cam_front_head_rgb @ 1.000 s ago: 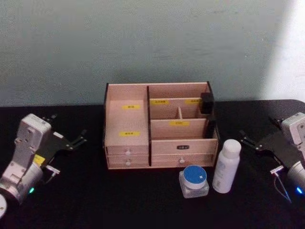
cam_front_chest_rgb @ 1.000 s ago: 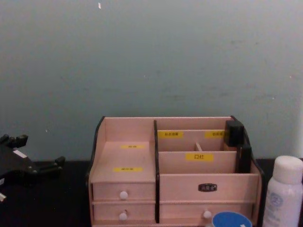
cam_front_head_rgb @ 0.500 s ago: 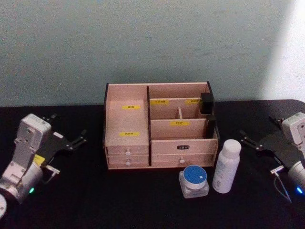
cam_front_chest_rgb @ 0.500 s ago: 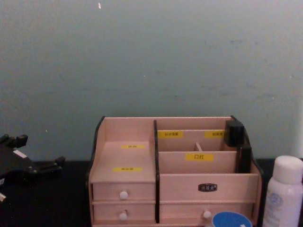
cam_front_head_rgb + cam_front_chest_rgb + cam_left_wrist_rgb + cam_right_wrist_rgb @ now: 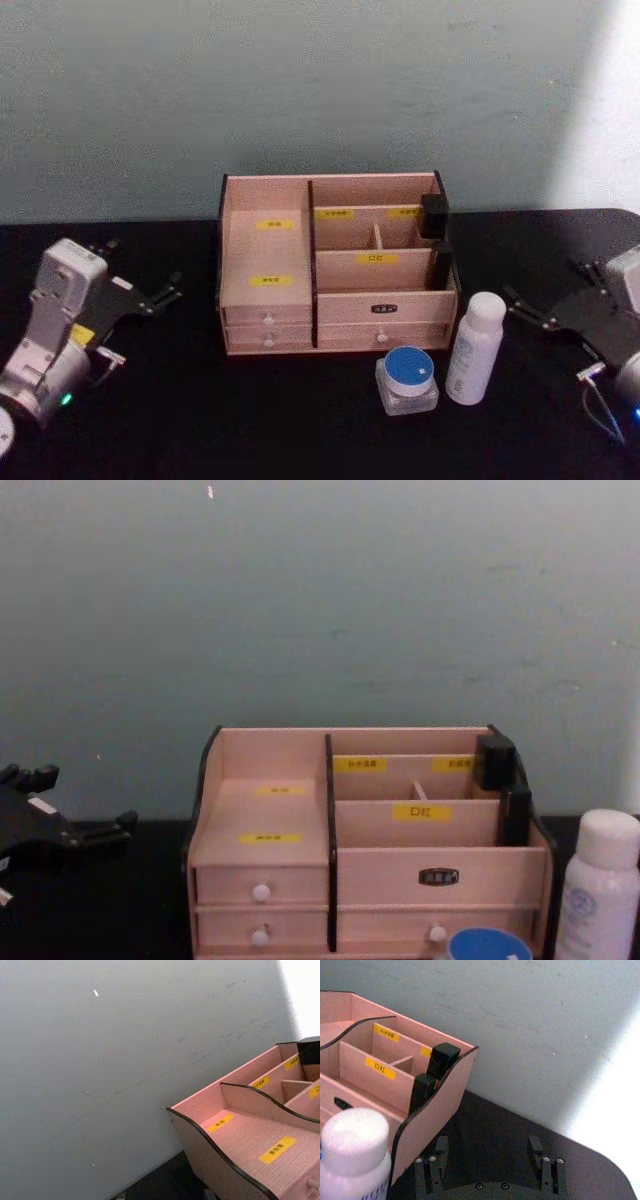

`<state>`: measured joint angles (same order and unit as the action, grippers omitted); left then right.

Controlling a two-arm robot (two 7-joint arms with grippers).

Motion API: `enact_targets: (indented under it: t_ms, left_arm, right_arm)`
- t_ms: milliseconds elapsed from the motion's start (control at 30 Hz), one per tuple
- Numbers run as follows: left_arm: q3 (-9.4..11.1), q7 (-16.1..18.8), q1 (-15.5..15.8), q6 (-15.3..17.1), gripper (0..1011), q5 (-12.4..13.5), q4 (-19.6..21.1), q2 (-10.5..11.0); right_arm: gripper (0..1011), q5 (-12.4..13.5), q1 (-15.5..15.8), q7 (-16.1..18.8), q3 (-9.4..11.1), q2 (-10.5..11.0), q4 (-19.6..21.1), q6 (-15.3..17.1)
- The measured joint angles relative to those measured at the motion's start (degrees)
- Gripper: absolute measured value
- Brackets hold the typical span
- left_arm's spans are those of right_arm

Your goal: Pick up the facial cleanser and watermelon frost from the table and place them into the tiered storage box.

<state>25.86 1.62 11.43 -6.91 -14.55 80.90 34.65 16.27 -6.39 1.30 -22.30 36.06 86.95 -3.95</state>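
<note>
The tiered storage box (image 5: 262,256) of light wood stands at mid-table by the wall, seen also in the chest view (image 5: 265,810). In front of its right end stand a white bottle (image 5: 475,348), which I take for the facial cleanser, and a clear jar with a blue lid (image 5: 407,380), which I take for the watermelon frost. My right gripper (image 5: 542,280) hovers open to the right of the bottle, apart from it. In the right wrist view its fingers (image 5: 437,1152) frame bare table beside the bottle (image 5: 355,1155). My left gripper (image 5: 145,264) is open at the far left.
Two black items (image 5: 434,216) sit in the box's right-hand compartments. A grey-green wall stands close behind the box (image 5: 250,1130). The black table (image 5: 300,420) has free room in front of the box and on both sides.
My right gripper has drawn slightly back toward me and to the right. The left arm, the bottle and the jar have not moved.
</note>
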Motion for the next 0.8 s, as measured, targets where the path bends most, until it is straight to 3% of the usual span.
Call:
enact_targets:
  t_ms: [467, 800]
  left_arm:
    - [0.00, 0.00, 0.00, 0.00, 1001, 0.00, 0.00, 0.00]
    - [0.00, 0.00, 0.00, 0.00, 1001, 0.00, 0.00, 0.00]
  right_arm:
    - [1003, 2.84, 8.04, 3.16, 4.50, 4.93, 8.03, 4.38]
    - [1003, 8.12, 13.47, 9.81, 8.06, 9.08, 13.55, 8.38]
